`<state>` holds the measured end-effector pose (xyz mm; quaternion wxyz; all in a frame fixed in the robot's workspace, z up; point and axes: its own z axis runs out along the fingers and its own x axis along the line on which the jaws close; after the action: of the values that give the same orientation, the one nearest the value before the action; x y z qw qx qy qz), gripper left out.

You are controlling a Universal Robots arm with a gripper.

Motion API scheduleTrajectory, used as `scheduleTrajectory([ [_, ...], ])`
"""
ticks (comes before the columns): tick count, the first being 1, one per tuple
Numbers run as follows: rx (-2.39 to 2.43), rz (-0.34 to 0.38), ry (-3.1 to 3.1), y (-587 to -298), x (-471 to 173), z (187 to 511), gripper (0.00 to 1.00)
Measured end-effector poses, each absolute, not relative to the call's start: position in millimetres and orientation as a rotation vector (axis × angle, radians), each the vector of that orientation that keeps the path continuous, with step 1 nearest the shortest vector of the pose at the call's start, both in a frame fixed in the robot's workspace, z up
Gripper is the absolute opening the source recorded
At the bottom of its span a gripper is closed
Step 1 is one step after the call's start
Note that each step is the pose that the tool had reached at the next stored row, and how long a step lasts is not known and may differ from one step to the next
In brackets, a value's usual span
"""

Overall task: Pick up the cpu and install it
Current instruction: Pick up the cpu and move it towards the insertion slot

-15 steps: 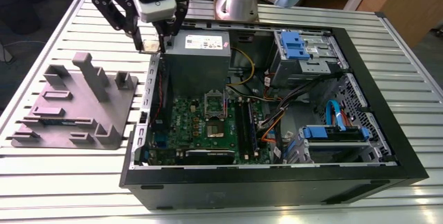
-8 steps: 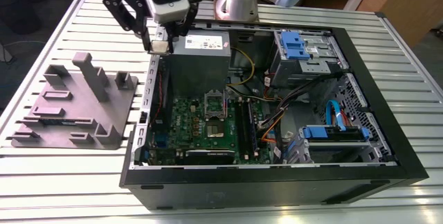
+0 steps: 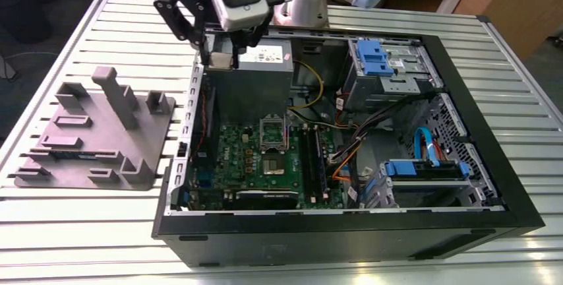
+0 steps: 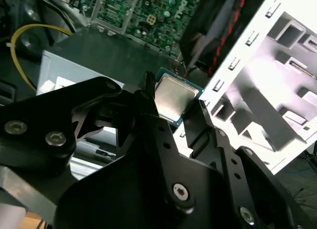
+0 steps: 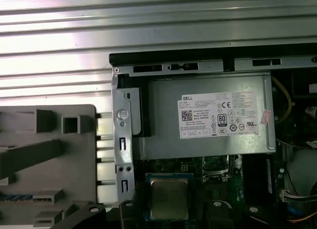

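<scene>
Currently I see the slatted worktop carrying the open computer case, with the grey plastic tray beside it on the exterior view's left. Inside the case sits the grey metal power supply box. My tool hangs over that corner, clamped on opposite edges of the cpu, which is held in the air with its metal top toward both wrist views.

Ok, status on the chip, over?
Gripper shut on the cpu. Held above the power supply, by the case wall. Nothing seen blocking the motherboard.
</scene>
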<state>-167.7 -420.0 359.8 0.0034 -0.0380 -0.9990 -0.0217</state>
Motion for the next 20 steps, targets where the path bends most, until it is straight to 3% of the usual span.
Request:
scheduleTrajectory([
  [20, -0.119, -0.068, -3.132, -420, -111, 359, 0.47],
])
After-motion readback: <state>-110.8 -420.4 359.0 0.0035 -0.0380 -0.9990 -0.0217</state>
